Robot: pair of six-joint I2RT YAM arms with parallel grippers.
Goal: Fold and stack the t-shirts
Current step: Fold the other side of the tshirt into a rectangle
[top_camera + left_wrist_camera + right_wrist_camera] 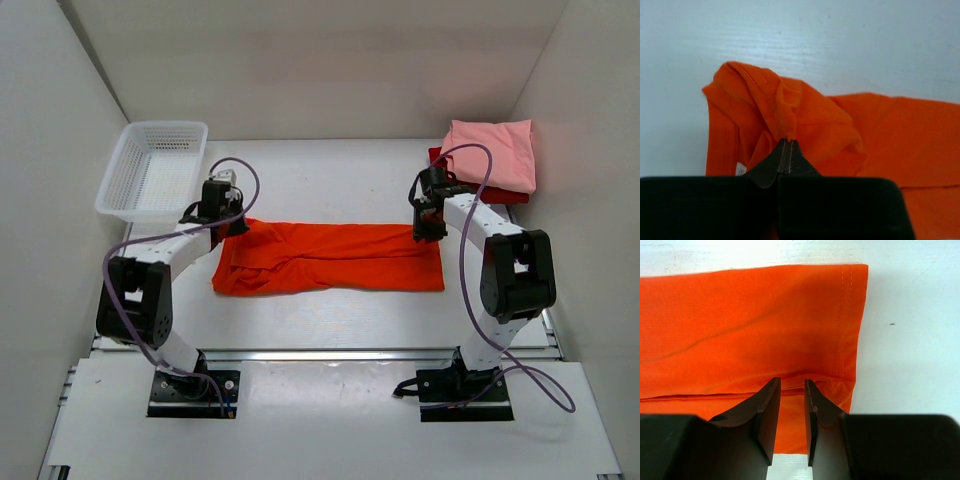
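I am clamping one end of the orange t-shirt [340,256] in the left gripper [789,143]; the right gripper [792,384], narrowly parted over the hem, needs closing before folding.

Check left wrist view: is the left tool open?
No, the left tool is pinched shut on a bunched fold of the orange t-shirt.

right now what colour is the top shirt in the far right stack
Light pink. The top shirt shows best in the top external view.
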